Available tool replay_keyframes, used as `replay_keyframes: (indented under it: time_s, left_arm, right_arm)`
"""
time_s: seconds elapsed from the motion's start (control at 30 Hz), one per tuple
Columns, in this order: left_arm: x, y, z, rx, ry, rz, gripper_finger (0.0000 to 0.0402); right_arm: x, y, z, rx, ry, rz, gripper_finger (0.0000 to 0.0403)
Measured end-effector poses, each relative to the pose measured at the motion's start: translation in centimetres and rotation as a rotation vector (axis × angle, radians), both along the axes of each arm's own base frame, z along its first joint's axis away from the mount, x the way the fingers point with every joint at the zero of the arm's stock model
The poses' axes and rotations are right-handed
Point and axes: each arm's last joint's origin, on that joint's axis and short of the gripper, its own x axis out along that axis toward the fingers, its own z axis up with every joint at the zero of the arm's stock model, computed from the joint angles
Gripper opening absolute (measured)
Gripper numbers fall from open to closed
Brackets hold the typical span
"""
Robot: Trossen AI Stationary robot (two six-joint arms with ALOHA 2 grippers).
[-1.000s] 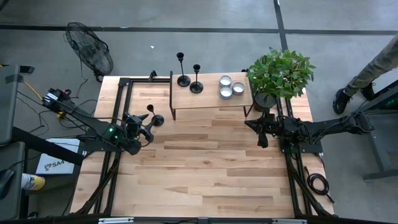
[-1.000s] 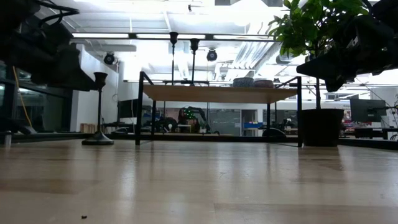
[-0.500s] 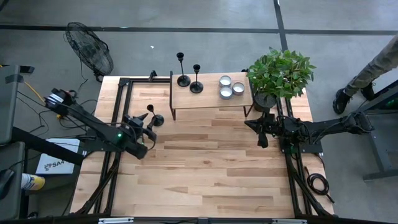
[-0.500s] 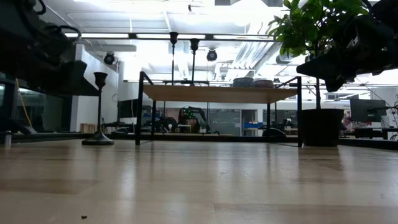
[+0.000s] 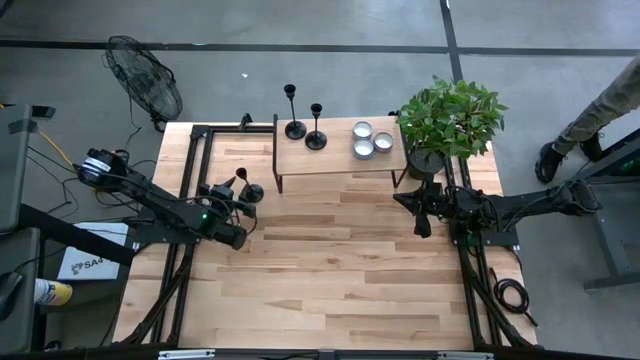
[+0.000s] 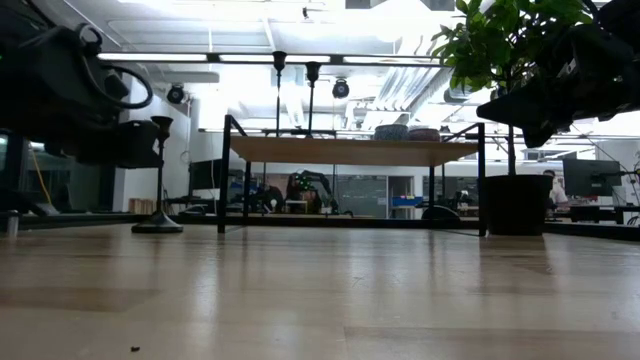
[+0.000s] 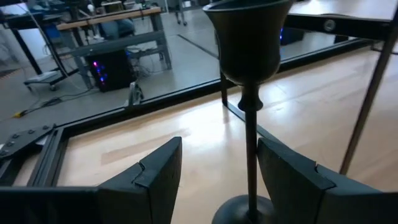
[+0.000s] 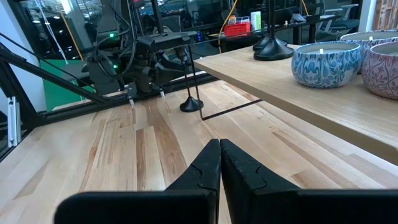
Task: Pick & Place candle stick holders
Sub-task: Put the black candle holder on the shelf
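One black candle stick holder [image 5: 247, 187] stands upright on its round base on the table's left, just before the raised wooden shelf [image 5: 340, 158]; it also shows in the low view [image 6: 160, 178]. Two more holders [image 5: 292, 112] [image 5: 316, 128] stand on the shelf's left end. My left gripper [image 7: 219, 146] is open, level, with a finger on each side of the near holder's stem [image 7: 250, 155], not touching it; in the high view it is just left of the holder [image 5: 234, 195]. My right gripper [image 8: 219, 163] is shut and empty at the table's right [image 5: 420, 213].
Three candle bowls [image 5: 370, 141] sit on the shelf's right half. A potted plant [image 5: 450, 118] stands at the far right corner. A black metal frame [image 5: 205, 135] edges the table's far left. Bare wood lies between the arms and toward the near edge.
My left gripper has gone toward the table's far edge, and lower, closing in on the holder standing on the table, until its open fingers stand around the stem. The holder has stayed put.
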Motion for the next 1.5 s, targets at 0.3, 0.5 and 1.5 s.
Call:
replay_keyframes:
  time_s: [0.3,0.5,1.5]
  left_arm:
    - [0.2,0.4,0.0,0.008,-0.017,0.037,0.0205]
    - [0.5,0.3,0.1,-0.003,-0.063,0.036,0.0205]
    - [0.9,1.7,0.3,0.019,-0.115,0.146,0.0204]
  right_arm:
    - [0.0,0.0,0.0,0.000,0.000,0.000,0.0005]
    - [0.0,0.0,0.0,0.000,0.000,0.000,0.0005]
    - [0.0,0.0,0.0,0.000,0.000,0.000,0.0005]
